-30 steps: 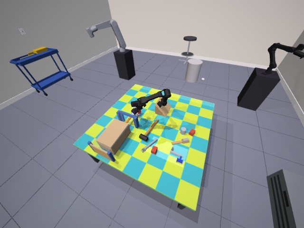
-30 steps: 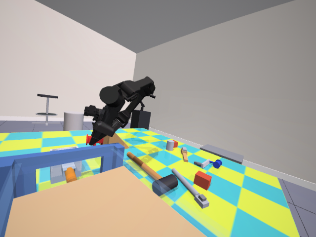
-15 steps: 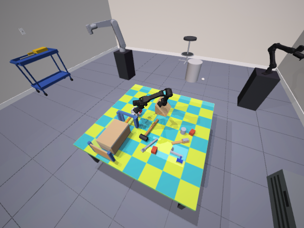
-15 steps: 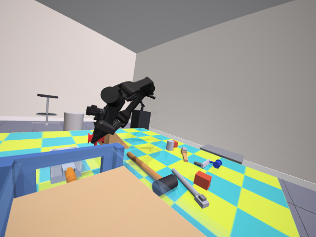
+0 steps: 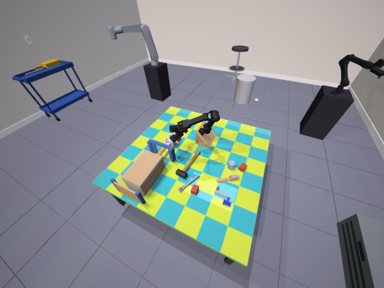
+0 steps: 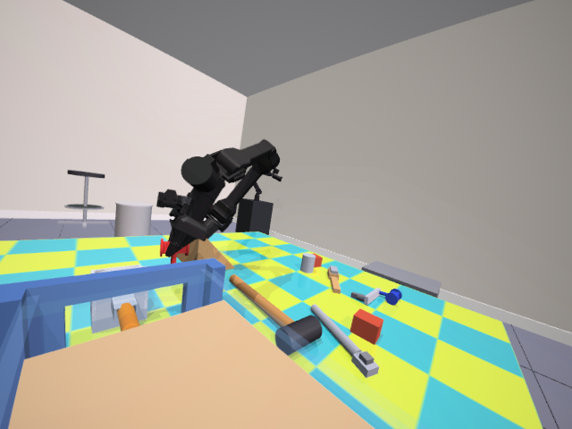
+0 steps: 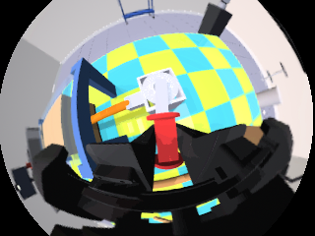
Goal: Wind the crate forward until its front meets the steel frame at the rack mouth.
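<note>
The one gripper (image 5: 174, 138) (image 6: 172, 249) (image 7: 163, 126) is clamping, partly closed, on one red grip (image 6: 164, 248) (image 7: 166, 140), its flanged ends pointing toward and away from the single winch (image 7: 148, 84) just ahead. One orange strap (image 5: 161, 150) (image 6: 128, 315) (image 7: 110, 112) is running toward the blue frame (image 5: 161, 143) (image 6: 114, 275) (image 7: 81, 118), leaving open bench (image 5: 204, 213) (image 6: 466, 369) (image 7: 209, 61) on the winch's far side. Beyond the frame from the gripper, one crate (image 5: 144, 170) (image 6: 184, 374) (image 7: 53, 123) is lying flat, long axis toward the frame.

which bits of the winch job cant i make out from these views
- Square key and round hole: wrist view, covered by the pale crank arm.
- Crate's underside: top view, hidden by the crate itself.
- Crate's near end: exterior view, cut off by the bottom edge.
- Clear panels: top view, too faint to trace.
</note>
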`<state>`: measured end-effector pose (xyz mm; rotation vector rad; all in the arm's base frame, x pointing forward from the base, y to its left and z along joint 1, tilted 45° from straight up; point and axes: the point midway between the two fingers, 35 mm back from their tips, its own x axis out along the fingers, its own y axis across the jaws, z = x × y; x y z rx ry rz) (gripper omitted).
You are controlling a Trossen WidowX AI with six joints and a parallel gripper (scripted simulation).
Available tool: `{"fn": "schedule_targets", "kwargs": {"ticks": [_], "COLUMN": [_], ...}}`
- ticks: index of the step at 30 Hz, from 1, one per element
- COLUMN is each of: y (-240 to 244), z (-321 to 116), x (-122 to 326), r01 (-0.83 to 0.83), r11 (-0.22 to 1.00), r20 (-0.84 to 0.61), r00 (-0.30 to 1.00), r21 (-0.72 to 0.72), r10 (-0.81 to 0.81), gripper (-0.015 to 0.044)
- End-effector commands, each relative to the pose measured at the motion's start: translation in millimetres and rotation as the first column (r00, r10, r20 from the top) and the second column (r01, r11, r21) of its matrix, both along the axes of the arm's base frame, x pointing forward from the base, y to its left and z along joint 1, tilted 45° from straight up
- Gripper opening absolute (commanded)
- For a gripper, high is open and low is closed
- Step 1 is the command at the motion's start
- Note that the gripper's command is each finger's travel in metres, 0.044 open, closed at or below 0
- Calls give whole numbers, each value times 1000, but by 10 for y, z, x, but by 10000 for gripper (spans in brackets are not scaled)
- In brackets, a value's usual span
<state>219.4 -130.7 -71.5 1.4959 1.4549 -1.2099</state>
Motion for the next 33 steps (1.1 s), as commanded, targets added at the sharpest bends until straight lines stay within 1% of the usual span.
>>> {"fn": "schedule_targets", "kwargs": {"ticks": [1, 33], "y": [21, -93], "z": [1, -78], "x": [-212, -704], "r01": [4, 4], "r11": [1000, 1000], "r20": [-42, -45], "r00": [999, 999], "r21": [8, 6], "r10": [-4, -4], "gripper": [0, 0]}}
